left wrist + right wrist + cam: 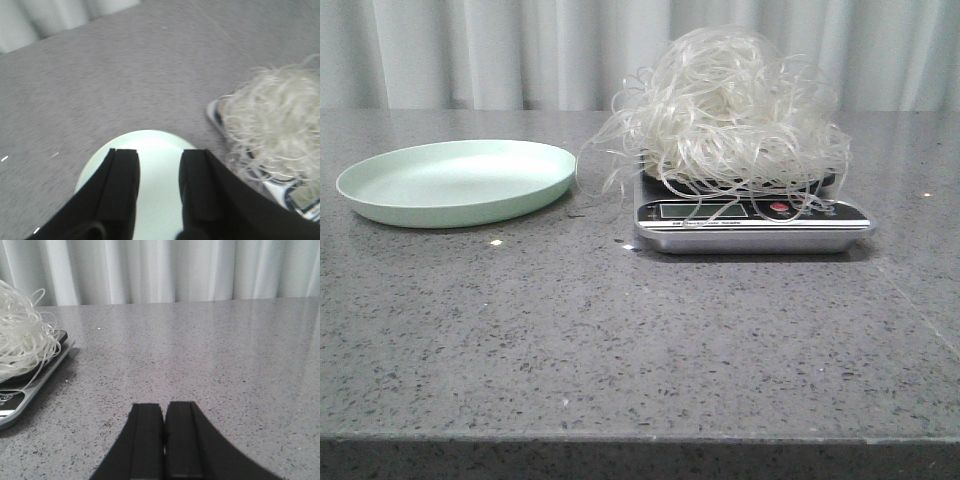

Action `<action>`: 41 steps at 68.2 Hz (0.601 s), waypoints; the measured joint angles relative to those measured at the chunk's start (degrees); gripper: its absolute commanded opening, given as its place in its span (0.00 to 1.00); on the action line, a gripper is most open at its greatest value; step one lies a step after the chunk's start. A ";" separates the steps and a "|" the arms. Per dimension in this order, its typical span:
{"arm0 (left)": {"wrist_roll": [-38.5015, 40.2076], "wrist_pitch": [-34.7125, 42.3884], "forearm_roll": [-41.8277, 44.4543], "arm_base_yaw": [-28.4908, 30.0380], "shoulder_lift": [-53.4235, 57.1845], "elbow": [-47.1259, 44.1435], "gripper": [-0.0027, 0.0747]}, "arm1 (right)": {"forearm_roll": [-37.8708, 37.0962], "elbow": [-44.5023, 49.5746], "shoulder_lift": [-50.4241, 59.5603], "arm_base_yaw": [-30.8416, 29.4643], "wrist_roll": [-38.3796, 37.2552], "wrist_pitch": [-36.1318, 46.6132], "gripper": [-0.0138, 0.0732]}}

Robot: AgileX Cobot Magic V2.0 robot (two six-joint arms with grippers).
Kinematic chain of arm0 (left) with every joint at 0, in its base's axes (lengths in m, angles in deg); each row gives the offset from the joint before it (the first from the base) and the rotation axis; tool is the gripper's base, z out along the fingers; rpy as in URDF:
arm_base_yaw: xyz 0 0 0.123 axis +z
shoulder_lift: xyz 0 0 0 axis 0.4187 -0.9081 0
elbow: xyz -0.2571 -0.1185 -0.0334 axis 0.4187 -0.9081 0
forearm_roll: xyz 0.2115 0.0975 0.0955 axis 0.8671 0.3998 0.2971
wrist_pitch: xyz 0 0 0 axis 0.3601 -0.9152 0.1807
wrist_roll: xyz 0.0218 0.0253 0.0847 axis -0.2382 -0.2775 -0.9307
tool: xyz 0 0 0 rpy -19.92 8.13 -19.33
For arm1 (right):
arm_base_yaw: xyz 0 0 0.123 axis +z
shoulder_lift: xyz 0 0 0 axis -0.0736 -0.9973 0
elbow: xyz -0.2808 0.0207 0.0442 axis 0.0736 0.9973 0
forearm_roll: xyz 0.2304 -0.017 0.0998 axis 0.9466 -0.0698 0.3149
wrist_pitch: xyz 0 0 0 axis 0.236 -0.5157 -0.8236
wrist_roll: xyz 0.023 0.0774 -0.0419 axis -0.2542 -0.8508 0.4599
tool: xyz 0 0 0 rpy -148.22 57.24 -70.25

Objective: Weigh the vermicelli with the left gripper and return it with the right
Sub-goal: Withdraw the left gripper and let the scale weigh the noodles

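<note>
The right gripper (164,440) was seen low over bare counter with its fingers pressed together, empty, and the left gripper (159,192) was held spread and empty above the plate (380,190). Further off, the vermicelli (725,110) was heaped on the scale (752,228), with strands hanging over the edges and across the display. A snag was judged likely: loose loops could be caught on the scale's rim when the heap was lifted, so the scale might be dragged or strands left behind. Nothing was seen standing between the scale and the plate just beside it. A few pale specks were noted on the table (620,340), with a curtain (470,50) behind.
</note>
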 measured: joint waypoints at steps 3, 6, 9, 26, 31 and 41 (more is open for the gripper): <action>0.12 2.92 0.00 2.06 3.84 -4.86 0.38 | 0.00 0.00 0.00 0.00 0.00 0.00 0.33; 0.20 4.22 0.00 3.24 6.08 -8.21 0.38 | 0.00 0.00 0.00 0.00 0.00 0.00 0.33; 0.20 6.26 0.00 5.26 9.97 -12.71 0.38 | 0.00 0.00 0.00 0.00 0.00 0.00 0.33; 0.25 15.80 0.14 12.76 30.14 -32.31 0.29 | 0.00 0.00 0.00 0.00 0.00 0.00 0.33; 0.25 17.74 0.66 13.82 35.31 -37.05 0.23 | 0.00 0.00 0.00 0.00 0.00 0.00 0.33; 0.35 19.83 1.10 14.35 44.26 -44.47 0.21 | 0.00 0.00 0.00 0.00 0.00 0.00 0.33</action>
